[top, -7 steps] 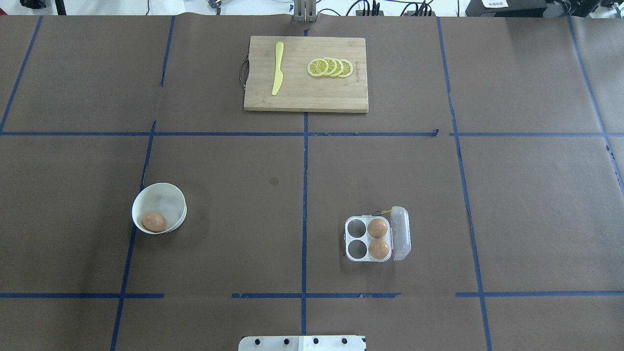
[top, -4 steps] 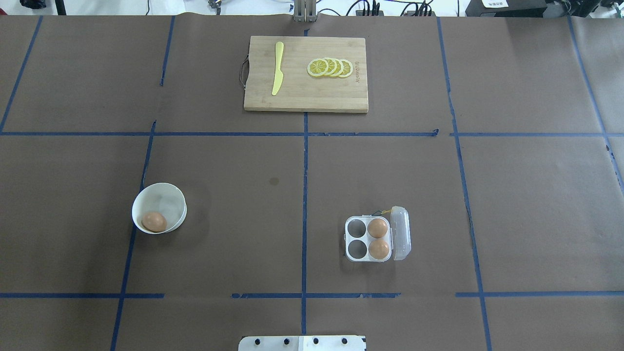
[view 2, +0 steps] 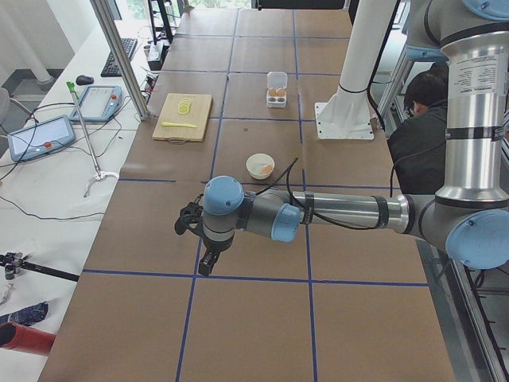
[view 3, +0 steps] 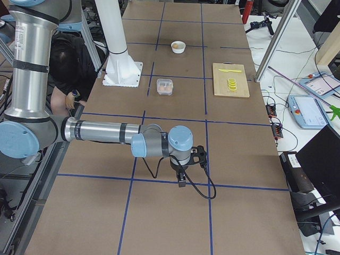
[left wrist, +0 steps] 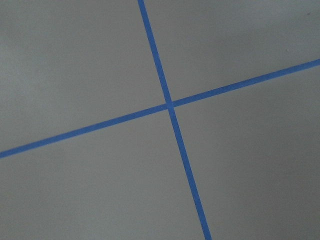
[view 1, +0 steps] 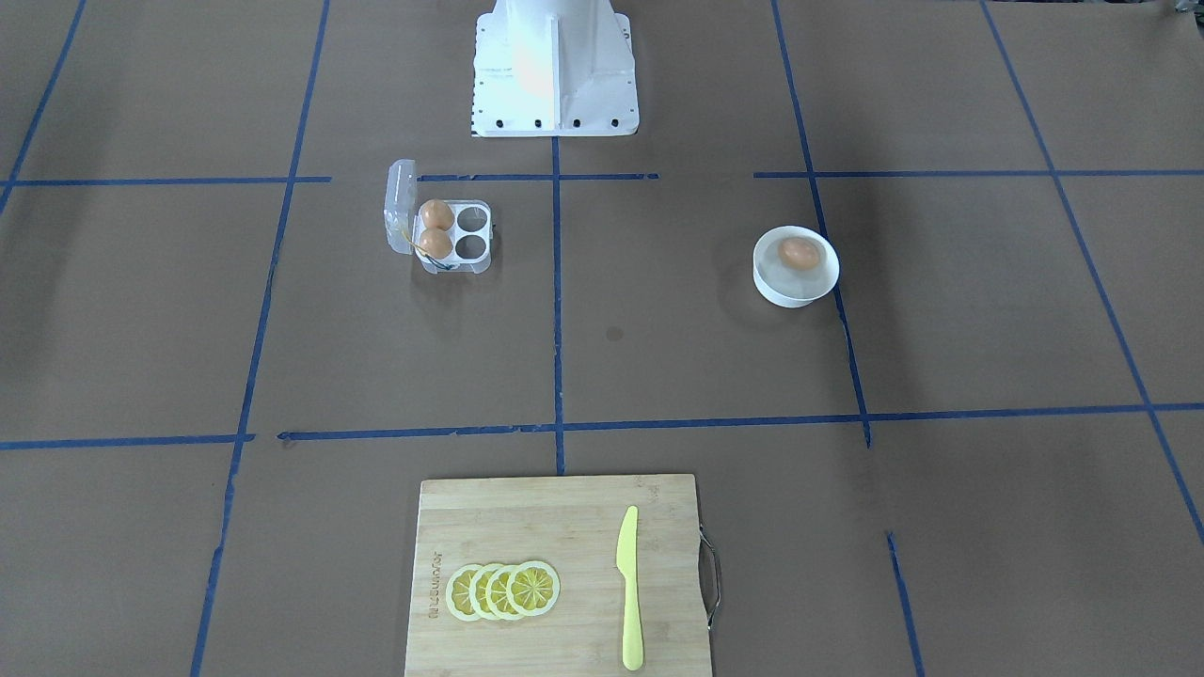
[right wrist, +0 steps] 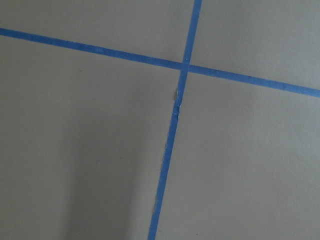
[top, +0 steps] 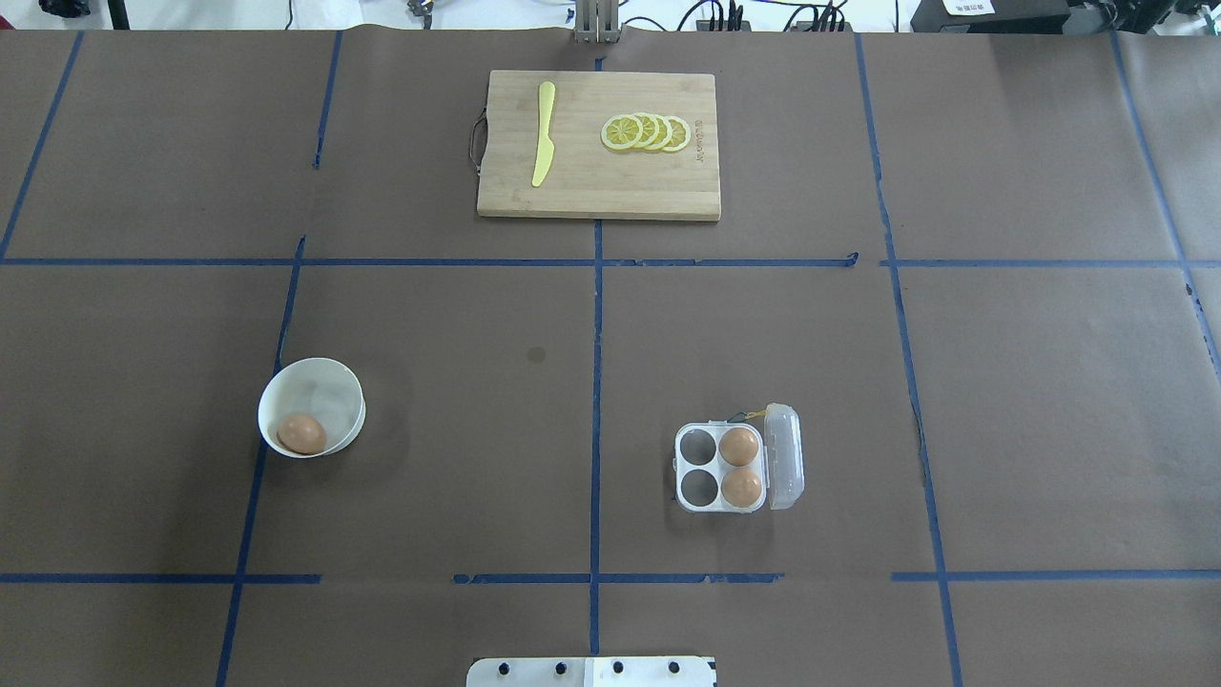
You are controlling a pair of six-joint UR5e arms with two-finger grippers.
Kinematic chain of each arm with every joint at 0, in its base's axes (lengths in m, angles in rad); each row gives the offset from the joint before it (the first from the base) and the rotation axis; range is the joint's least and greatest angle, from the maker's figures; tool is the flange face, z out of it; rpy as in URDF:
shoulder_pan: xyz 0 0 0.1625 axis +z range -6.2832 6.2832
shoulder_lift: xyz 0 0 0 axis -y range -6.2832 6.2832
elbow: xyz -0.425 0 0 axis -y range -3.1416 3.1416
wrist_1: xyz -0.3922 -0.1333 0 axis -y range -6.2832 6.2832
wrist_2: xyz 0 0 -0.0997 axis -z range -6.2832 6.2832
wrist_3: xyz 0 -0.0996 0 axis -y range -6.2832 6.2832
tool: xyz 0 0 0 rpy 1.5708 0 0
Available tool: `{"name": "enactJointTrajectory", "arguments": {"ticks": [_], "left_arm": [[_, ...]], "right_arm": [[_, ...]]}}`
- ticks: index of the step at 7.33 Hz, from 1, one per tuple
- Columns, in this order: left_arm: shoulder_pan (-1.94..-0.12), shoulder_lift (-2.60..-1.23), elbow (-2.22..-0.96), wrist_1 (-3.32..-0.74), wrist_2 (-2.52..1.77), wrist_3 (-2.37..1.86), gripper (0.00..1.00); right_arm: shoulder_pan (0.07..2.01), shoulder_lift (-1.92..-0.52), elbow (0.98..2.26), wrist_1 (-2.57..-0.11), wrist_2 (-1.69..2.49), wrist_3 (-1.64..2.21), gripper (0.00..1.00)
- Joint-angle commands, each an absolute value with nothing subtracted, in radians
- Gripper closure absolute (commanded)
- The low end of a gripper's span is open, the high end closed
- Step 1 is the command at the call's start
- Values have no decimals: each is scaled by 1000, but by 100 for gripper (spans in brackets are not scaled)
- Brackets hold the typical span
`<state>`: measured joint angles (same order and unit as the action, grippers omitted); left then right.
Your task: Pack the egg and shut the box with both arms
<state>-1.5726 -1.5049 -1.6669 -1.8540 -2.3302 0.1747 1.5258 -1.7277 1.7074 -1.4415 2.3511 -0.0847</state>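
Note:
One tan-brown egg [top: 301, 433] lies in a round white bowl [top: 322, 386] on the robot's left side of the table; it also shows in the front view [view 1: 799, 252]. The clear four-cell box [top: 699, 488] stands open on the right side, its lid [top: 784, 456] tipped up. Two eggs [top: 738, 446] [top: 741, 487] fill the cells beside the lid, and the other two cells are empty. The left gripper [view 2: 207, 261] shows only in the exterior left view and the right gripper [view 3: 182, 180] only in the exterior right view. Both hang over bare table far from the objects; I cannot tell whether either is open or shut.
A wooden cutting board [top: 598, 196] lies at the far middle, with a yellow knife [top: 543, 134] and lemon slices [top: 647, 132] on it. The white robot base [view 1: 555, 66] stands at the near edge. Blue tape lines cross the brown table. Both wrist views show only table and tape.

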Motion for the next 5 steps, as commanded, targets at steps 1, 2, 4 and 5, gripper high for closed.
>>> {"name": "enactJointTrajectory", "arguments": {"ticks": [1, 2, 4, 5], "left_arm": [[-1572, -1534, -1609, -2108, -2332, 172, 0], [-1571, -1557, -1602, -2197, -2330, 169, 0], [-1571, -1571, -1615, -2270, -2338, 155, 0], [-1569, -1574, -1617, -2316, -2338, 149, 0]], "right_arm": [[1525, -1709, 1759, -1439, 2367, -86, 0], [1525, -1675, 1763, -1442, 2367, -84, 0], [1525, -1671, 1767, -1424, 2385, -97, 0], [1525, -1680, 1735, -1340, 2384, -83, 0]]}}
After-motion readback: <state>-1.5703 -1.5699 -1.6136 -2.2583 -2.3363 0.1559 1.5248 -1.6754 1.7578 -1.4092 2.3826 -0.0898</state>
